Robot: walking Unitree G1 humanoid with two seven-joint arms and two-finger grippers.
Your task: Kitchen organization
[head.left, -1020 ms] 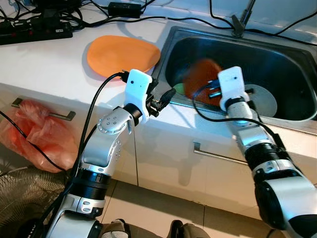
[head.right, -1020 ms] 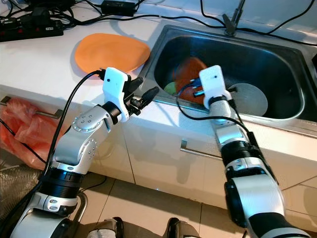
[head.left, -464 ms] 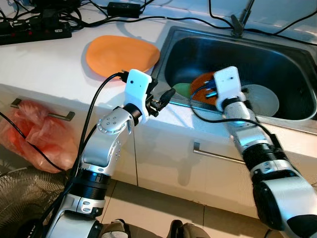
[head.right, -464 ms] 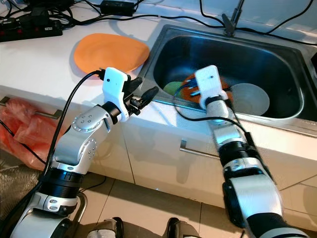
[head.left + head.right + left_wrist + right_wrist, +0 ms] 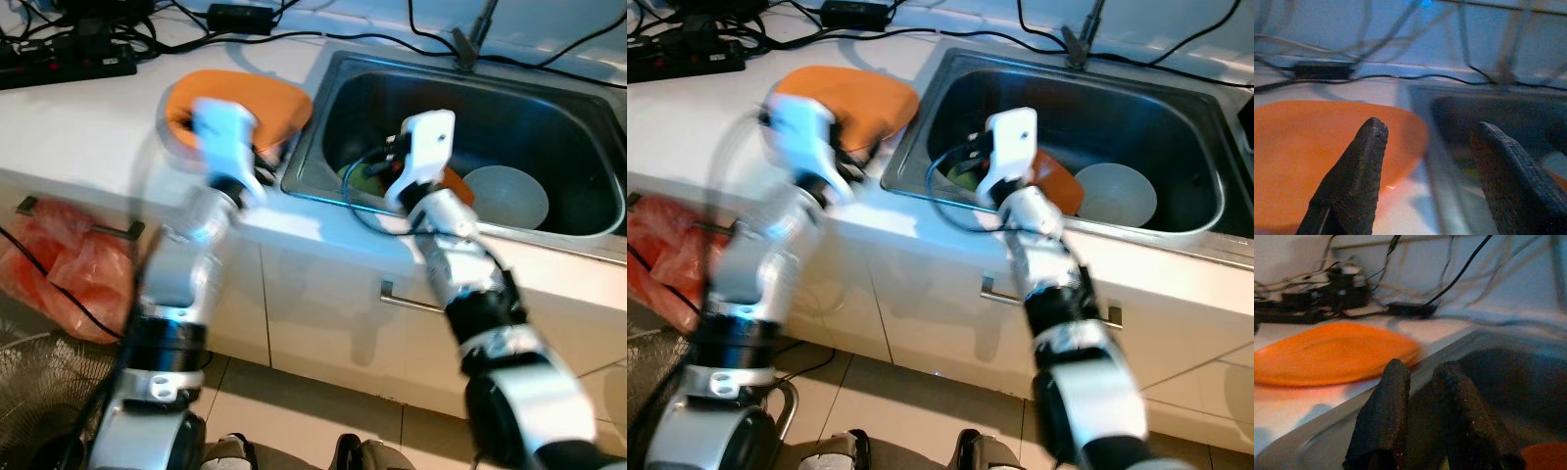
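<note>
Left gripper (image 5: pixel 1425 161): fingers spread wide, holding nothing, hovering over the counter edge right by the orange plate (image 5: pixel 240 98); arm's blurry.
Right gripper (image 5: pixel 1422 421): fingers nearly touching, nothing between them, sitting over the left end of the sink (image 5: pixel 549 83).
In the sink: smaller orange dish (image 5: pixel 1056 181), white bowl (image 5: pixel 505 194) beside it, something green (image 5: pixel 962 174) near the gripper.
Counter (image 5: pixel 88 117): orange plate lies flat, just left of the sink.

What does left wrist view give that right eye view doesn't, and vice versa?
Left wrist adds: the left gripper sharp, fingers open, nothing between. Right eye adds: a white bowl and an orange dish down in the sink, a red bag below the counter. Shared: the orange plate on the counter, the sink, cables.
</note>
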